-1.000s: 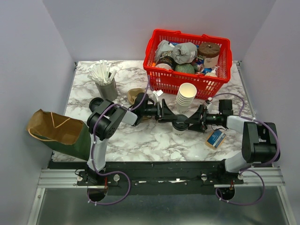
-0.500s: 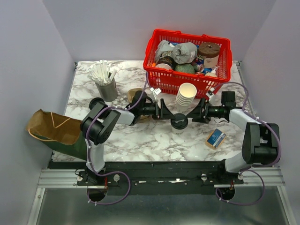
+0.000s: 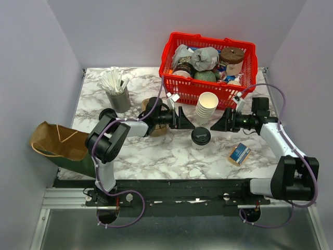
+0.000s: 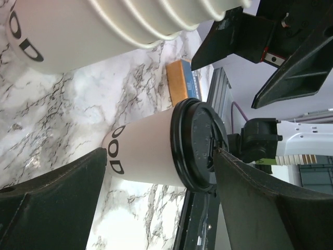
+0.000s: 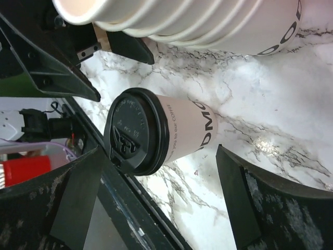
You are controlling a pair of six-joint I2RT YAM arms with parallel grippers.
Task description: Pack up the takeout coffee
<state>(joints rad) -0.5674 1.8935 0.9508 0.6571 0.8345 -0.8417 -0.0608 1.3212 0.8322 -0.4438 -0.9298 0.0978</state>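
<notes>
Nearest me, the paper bag (image 3: 57, 143) gapes at left. Mid-table the lidded coffee cup (image 3: 201, 136) stands upright between my left gripper (image 3: 186, 121) and right gripper (image 3: 217, 123), both spread wide, empty. I reckon thin paper walls crush easily; grip mid-body under the lid, gently

A lidded coffee cup (image 3: 201, 136) is stood on the counter (image 3: 156, 156) between the left gripper (image 3: 187, 122) and the right gripper (image 3: 217, 124), touched by neither. A stack of cups (image 3: 207, 107) is set just behind it, a basket (image 3: 208, 89) farther back, a paper bag (image 3: 62, 146) at far left.
</notes>
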